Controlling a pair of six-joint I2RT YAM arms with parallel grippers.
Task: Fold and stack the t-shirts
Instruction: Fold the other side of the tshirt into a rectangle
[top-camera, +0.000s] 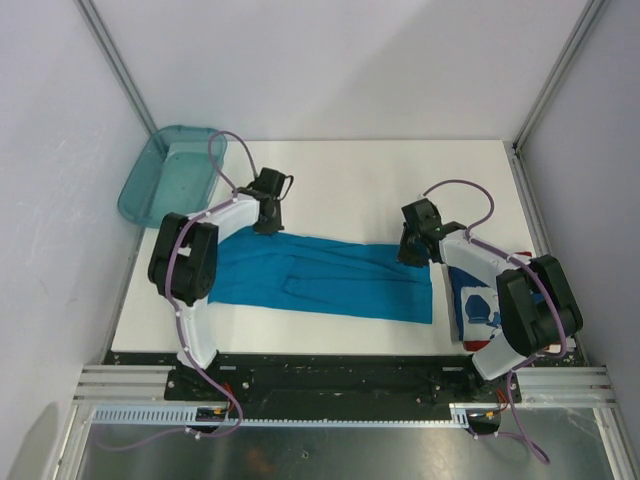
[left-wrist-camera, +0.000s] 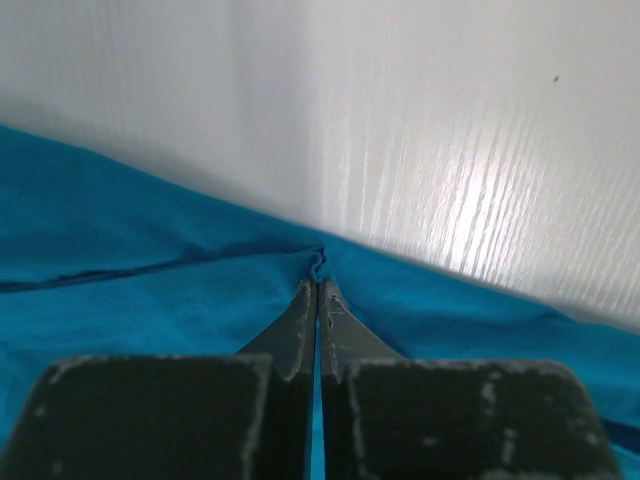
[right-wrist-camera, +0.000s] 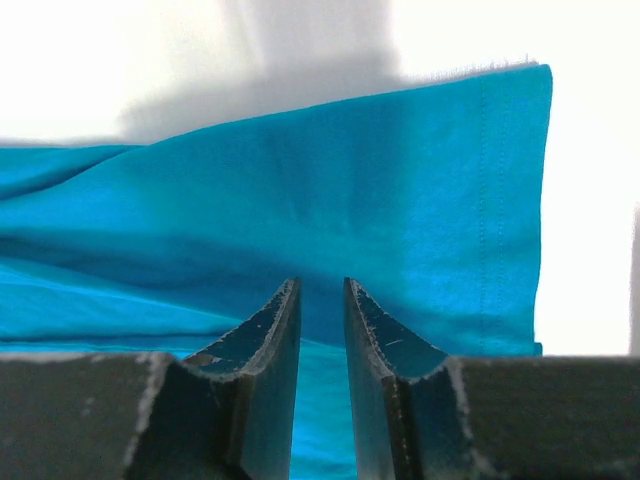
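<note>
The teal-blue t-shirt (top-camera: 320, 278) lies on the white table (top-camera: 360, 190), folded into a long strip. My left gripper (top-camera: 266, 226) is at its far edge near the left end. In the left wrist view this gripper (left-wrist-camera: 318, 284) is shut, pinching a small pucker of the shirt's (left-wrist-camera: 150, 300) edge. My right gripper (top-camera: 411, 255) is over the far right corner. In the right wrist view its jaws (right-wrist-camera: 320, 283) stand a narrow gap apart over the shirt (right-wrist-camera: 350, 180), with no cloth bunched between them. The folded dark blue printed shirt (top-camera: 478, 300) lies at the right, partly under the right arm.
A translucent teal plastic bin (top-camera: 165, 180) stands off the table's far left corner. Grey walls and metal frame posts close in the left, back and right sides. Bare white table shows behind the shirt.
</note>
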